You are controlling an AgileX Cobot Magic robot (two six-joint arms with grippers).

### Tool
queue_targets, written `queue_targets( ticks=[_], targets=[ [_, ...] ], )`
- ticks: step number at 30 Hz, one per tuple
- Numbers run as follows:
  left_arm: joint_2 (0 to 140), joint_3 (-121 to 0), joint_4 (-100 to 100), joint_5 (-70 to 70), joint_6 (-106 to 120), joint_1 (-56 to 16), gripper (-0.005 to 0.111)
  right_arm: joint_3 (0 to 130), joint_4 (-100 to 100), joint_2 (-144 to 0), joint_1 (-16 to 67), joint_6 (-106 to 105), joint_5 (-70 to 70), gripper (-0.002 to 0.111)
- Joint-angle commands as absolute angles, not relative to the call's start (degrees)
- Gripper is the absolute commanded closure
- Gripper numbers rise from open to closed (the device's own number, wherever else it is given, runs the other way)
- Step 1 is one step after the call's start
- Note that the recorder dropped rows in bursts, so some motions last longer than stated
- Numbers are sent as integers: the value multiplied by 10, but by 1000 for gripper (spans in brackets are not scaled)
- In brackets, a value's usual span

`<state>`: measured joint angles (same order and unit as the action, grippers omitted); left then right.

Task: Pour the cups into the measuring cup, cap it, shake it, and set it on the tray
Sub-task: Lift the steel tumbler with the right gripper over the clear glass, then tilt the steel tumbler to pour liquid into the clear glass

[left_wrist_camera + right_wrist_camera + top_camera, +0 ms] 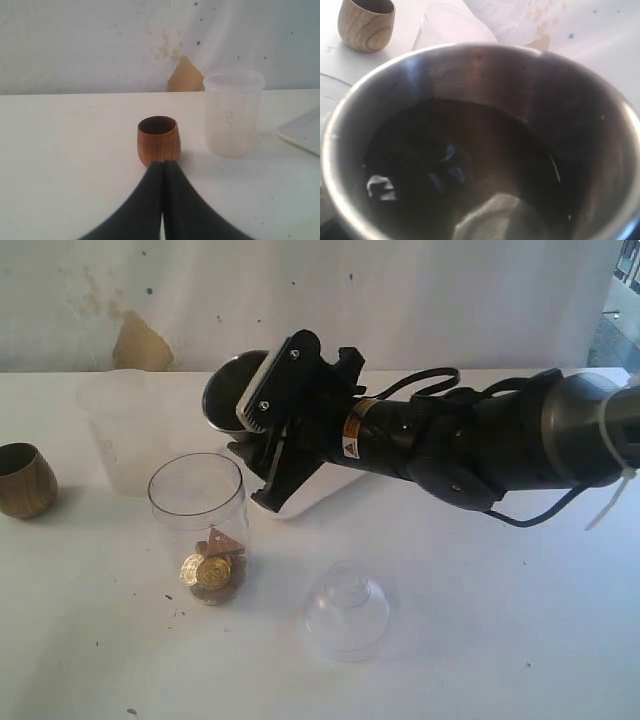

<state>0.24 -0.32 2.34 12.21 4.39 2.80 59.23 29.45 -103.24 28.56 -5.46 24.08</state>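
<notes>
My right gripper [262, 445] is shut on the steel tumbler [228, 390], held tilted in the air with its mouth toward the left, just above and behind the clear measuring cup [198, 525]. The measuring cup stands upright and uncapped, with gold coins [210, 572] at its bottom. In the right wrist view the tumbler's [470, 55] dark inside fills the picture. The brown wooden cup [25, 480] stands upright at the far left. My left gripper [163, 164] is shut on nothing, its tips in the air well short of the wooden cup [158, 140]. The white tray [320, 490] lies partly hidden under the right arm.
A frosted white cup [115, 435] stands behind the measuring cup, next to the wooden cup in the left wrist view [232, 112]. A clear dome cap [346, 612] lies on the table in front of the right arm. A wall closes the table's far edge.
</notes>
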Motion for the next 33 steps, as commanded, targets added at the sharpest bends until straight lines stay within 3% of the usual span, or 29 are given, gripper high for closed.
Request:
queue_targets(
  ticks=[1,33],
  targets=[
    [0,0,22,116,43,29,107,600,290,-1023,286,-96,275,108],
    [0,0,22,116,43,29,107,620,289,-1023,286,-254,299,108]
  ],
)
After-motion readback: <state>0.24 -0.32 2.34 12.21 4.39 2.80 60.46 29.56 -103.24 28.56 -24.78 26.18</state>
